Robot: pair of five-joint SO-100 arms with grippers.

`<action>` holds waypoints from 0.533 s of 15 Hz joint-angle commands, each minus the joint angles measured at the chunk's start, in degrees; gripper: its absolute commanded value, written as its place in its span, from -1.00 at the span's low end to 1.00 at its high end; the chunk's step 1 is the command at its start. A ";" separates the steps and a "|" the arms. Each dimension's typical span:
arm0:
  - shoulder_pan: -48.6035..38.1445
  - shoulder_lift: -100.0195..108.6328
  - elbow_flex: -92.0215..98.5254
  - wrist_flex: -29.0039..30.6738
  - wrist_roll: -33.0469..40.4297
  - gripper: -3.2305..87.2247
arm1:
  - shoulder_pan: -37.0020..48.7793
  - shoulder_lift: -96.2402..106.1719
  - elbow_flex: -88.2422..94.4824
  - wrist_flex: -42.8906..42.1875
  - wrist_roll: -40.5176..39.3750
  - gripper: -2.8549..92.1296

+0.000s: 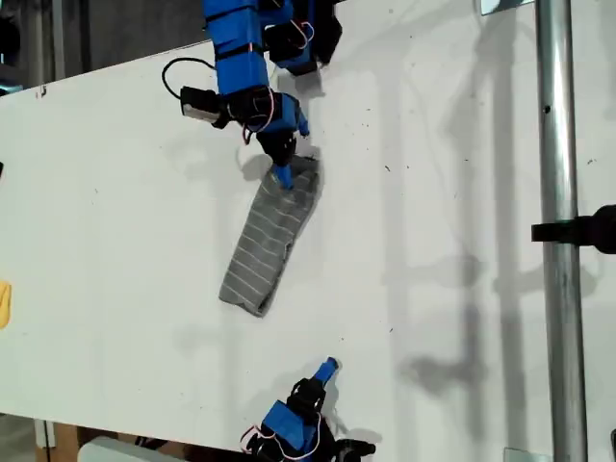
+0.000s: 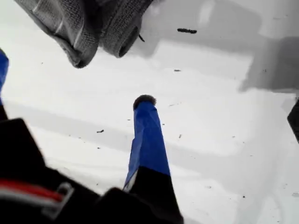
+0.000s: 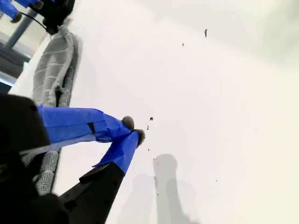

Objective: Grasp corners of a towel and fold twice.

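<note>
The towel [image 2: 84, 28] runs off the first wrist view's edge; in the exterior view a pincer [image 1: 281, 175] hides its upper end.

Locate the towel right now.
The towel lies folded into a narrow strip on the white table, centre-left in the exterior view, its upper end under my first gripper.

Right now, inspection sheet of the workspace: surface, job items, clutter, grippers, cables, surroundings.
Surface: white table, dark specks.
Job's things: gray white-striped cloth towel, lying as a narrow folded strip.
Clutter: small yellow object, exterior view's left edge.
Grippers: my first gripper open at the towel's end; my second gripper shut, apart from the towel.
Cables: black cable looped beside the first arm.
Surroundings: metal pole, exterior view's right.
</note>
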 commanded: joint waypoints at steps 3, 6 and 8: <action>0.70 0.44 -0.97 1.49 -1.67 -0.99 | 4.48 -2.02 9.76 -13.62 0.44 0.09; 1.23 0.44 -1.05 1.93 -2.20 -0.99 | 6.94 -9.23 12.92 -24.87 -1.05 0.06; 1.58 0.44 -1.32 2.20 -2.29 -0.99 | 7.47 -13.54 12.22 -29.79 -2.11 0.03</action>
